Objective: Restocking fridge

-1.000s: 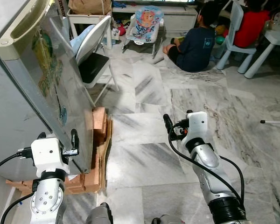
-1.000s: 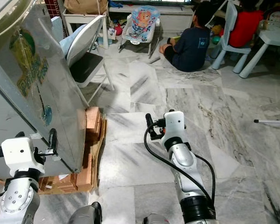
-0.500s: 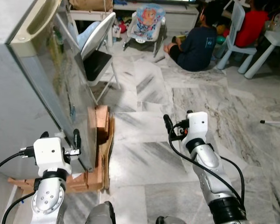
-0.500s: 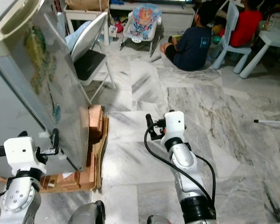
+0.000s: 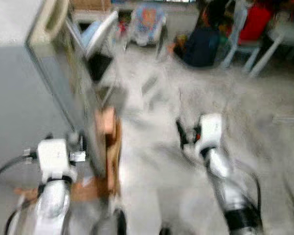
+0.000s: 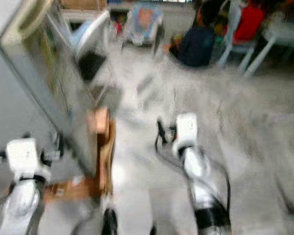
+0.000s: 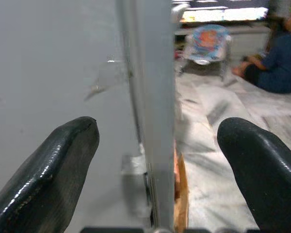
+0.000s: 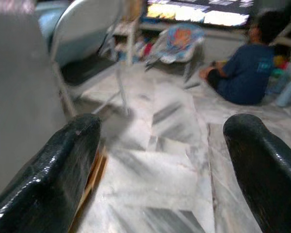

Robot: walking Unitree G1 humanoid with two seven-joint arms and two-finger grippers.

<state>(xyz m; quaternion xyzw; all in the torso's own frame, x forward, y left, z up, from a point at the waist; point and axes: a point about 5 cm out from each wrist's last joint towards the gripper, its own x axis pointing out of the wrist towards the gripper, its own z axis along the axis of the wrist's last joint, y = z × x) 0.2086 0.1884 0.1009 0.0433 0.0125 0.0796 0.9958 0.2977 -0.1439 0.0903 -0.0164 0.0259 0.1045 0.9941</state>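
On my far left stands the fridge (image 5: 19, 83), its grey side wall filling that part of the head views, which are blurred, so I read them loosely. The fridge door (image 7: 153, 97) is shut and I see it nearly edge-on, a tall upright slab whose long axis runs floor to ceiling. My left gripper (image 7: 157, 165) sits low at that door's free edge with its fingers (image 7: 53, 170) spread wide apart, one on each side of the edge, holding nothing; whether either pad touches the metal I cannot tell. The door lies straight ahead of this gripper and between its fingers, so I judge the coming move, swinging the door open, turns on pulling its free edge: the left arm is plainly the nearer one for that. Under the door's corner is a wooden pallet (image 5: 108, 142) that the fridge seems to rest on.

Further right, my right gripper (image 8: 165, 160) hovers over bare marble floor (image 8: 160, 145), well apart from the fridge, fingers wide apart and empty. Beyond it a folding chair (image 8: 87, 34) stands near the door, and a person in a dark shirt (image 8: 245, 68) sits on the floor beside a baby bouncer (image 8: 179, 39).
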